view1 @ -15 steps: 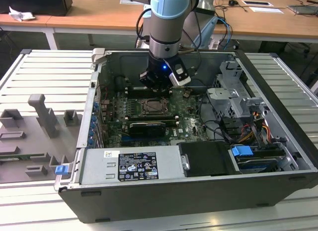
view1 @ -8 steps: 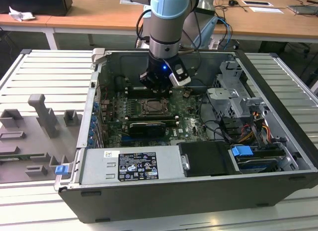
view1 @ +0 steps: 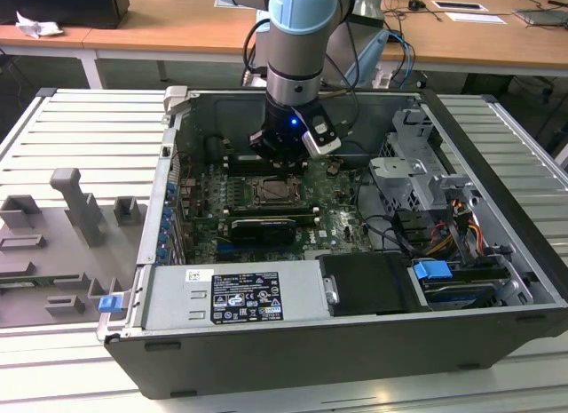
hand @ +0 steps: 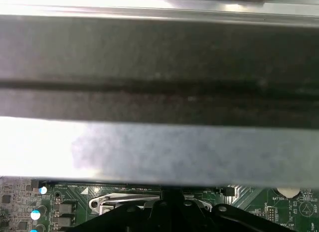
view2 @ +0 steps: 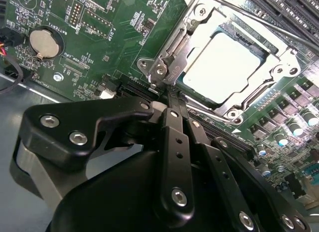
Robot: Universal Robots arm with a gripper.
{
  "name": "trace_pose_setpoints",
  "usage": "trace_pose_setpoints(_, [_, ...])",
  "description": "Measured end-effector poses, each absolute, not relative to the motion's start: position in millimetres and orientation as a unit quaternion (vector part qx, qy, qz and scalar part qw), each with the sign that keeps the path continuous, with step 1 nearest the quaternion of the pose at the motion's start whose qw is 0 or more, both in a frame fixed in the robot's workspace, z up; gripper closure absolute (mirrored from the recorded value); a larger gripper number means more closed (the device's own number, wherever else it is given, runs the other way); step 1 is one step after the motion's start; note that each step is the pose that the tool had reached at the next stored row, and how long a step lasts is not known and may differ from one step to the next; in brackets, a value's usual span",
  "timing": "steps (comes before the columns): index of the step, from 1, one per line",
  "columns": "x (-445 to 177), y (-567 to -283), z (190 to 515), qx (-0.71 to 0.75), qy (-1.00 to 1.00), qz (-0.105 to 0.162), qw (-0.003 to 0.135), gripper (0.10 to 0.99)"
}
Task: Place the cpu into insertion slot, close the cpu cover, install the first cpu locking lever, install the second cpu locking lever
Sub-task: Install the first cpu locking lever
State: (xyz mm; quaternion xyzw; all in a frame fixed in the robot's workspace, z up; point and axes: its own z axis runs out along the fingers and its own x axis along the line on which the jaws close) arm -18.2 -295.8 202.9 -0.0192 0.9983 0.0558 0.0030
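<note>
The cpu lies flat in the insertion slot, its pale face shining. The silver cpu cover is down over it, framing the chip through its window. My gripper has its two black fingers pressed together, tips at the socket's corner beside a silver lever hook. Whether anything is pinched between the tips I cannot tell. In the exterior view my gripper hangs inside the computer case just behind the insertion slot. The first wrist view catches the cover's edge below the case wall.
Long black memory slots run beside the socket, and a coin battery sits on the green board. The case holds a power supply at the front and a drive cage with cables at the exterior view's right. Grey fixtures stand outside it.
</note>
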Motion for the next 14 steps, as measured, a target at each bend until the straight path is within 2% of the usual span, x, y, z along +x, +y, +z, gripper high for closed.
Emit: trace_pose_setpoints(14, [-18.2, -295.8, 204.5, -0.019, 0.998, 0.057, 0.003, 0.980])
